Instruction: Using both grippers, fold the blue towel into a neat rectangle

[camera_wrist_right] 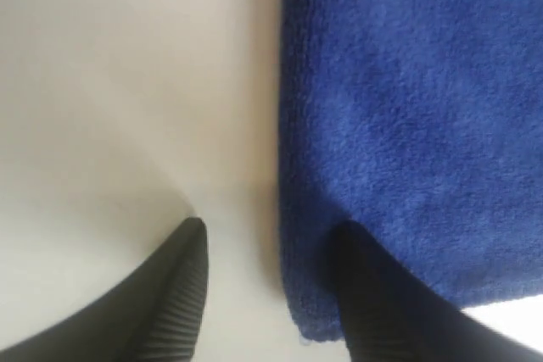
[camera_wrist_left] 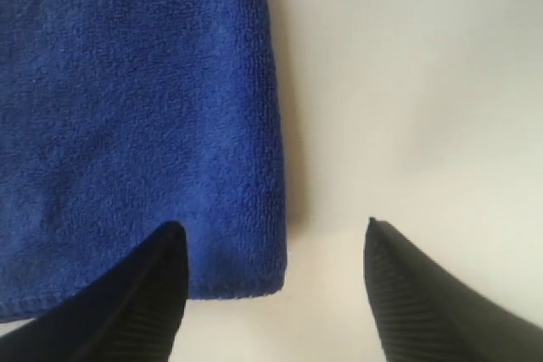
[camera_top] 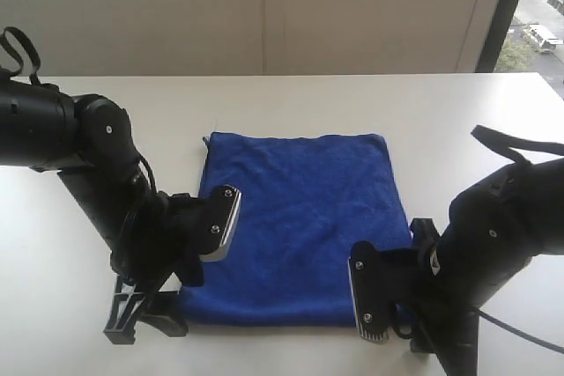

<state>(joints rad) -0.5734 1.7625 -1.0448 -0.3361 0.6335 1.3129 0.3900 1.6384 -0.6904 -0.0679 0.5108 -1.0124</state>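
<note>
Nearest, at 7 and 5 o'clock: open, empty fingers (camera_wrist_left: 127,303) of left gripper (camera_wrist_left: 273,231) and right gripper (camera_wrist_right: 270,226), straddling the blue towel (camera_top: 304,217) at its near corners. Lying flat mid-bench (camera_top: 441,121), stretching toward 12. Likely to skew the fold if closing unevenly or pinching beside the edge.

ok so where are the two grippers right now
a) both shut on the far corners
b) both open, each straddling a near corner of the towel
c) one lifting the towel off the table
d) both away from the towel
B: the left gripper and the right gripper are both open, each with one finger over the flat towel and the other over the bare table.
</note>
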